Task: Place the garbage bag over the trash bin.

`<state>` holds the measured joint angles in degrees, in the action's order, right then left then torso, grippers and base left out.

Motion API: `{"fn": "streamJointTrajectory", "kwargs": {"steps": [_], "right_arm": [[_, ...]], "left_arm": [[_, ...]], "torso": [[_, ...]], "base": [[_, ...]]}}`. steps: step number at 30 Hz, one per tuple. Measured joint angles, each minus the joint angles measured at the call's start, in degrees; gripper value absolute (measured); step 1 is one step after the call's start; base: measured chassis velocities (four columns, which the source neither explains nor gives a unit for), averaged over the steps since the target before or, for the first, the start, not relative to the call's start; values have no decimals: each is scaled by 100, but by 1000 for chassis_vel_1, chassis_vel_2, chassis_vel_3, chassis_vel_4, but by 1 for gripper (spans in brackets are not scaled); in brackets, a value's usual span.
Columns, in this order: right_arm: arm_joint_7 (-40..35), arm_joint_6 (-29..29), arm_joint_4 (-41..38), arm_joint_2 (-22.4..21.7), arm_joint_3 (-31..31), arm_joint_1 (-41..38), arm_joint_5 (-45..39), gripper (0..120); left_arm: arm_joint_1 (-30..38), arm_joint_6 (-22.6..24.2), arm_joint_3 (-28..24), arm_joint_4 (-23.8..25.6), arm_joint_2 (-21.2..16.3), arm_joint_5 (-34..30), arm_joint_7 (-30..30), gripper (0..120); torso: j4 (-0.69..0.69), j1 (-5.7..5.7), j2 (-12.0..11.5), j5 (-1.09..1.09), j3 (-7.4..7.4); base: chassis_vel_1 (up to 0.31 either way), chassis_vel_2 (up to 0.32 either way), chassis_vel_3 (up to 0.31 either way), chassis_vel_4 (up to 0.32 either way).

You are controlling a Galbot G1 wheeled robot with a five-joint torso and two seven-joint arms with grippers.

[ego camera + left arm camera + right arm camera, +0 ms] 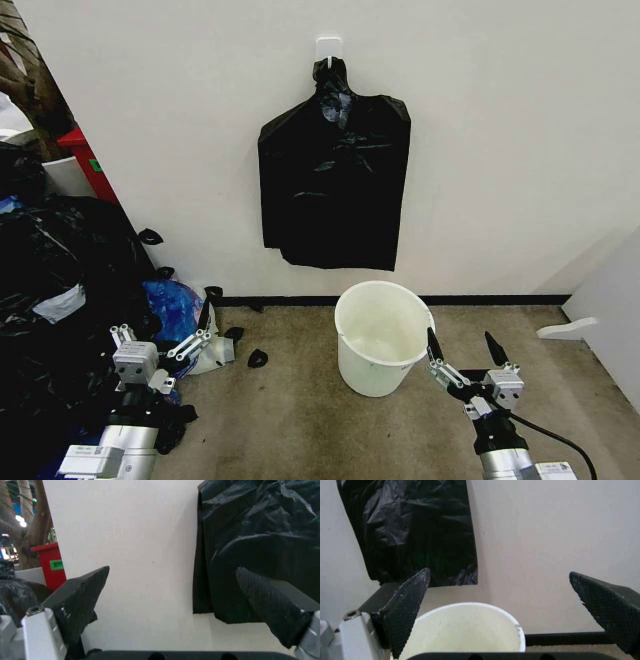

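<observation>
White plastic is what we meet first in the head view: the trash bin (383,335), a round bucket, stands upright and open-mouthed on the brownish floor (300,420) just in front of the wall (500,130). Above it we see a flat bunch of black bags (333,185) hanging from a white hook (328,47), knotted at the top; we cannot tell a single garbage bag apart from this bunch. To the left we see a heap of stuffed black and blue bags (70,290) and a red box (88,160) behind it. The left gripper (165,340) sits low on the left beside the heap, its fingers spread apart and holding nothing. The right gripper (465,350) hovers low on the right, just beside the bucket, its fingers also apart and empty. In the left wrist view we look between two separated black fingers (82,596) toward the wall, with the hanging bags (260,547) on one side and the red box (50,564) on the other. In the right wrist view we see spread fingers (410,605) framing the bucket's rim (470,630), with the hanging bags (410,528) on the wall behind it
</observation>
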<state>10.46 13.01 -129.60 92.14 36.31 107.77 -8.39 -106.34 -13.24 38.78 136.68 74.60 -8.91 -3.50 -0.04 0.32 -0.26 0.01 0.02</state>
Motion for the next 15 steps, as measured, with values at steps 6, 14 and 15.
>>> {"fn": "streamJointTrajectory", "kwargs": {"steps": [6,14,15], "right_arm": [[6,-2,17,0,-3,7,-16,100],[21,-54,-11,0,7,50,-161,100],[21,-54,-11,0,7,50,-161,100]], "left_arm": [[116,84,17,-3,-36,1,19,100],[191,252,12,48,-7,-8,45,100],[191,252,12,48,-7,-8,45,100]], "torso": [[0,0,0,0,0],[0,0,0,0,0],[0,0,0,0,0]], "base": [[0,0,0,0],[0,0,0,0],[0,0,0,0]]}}
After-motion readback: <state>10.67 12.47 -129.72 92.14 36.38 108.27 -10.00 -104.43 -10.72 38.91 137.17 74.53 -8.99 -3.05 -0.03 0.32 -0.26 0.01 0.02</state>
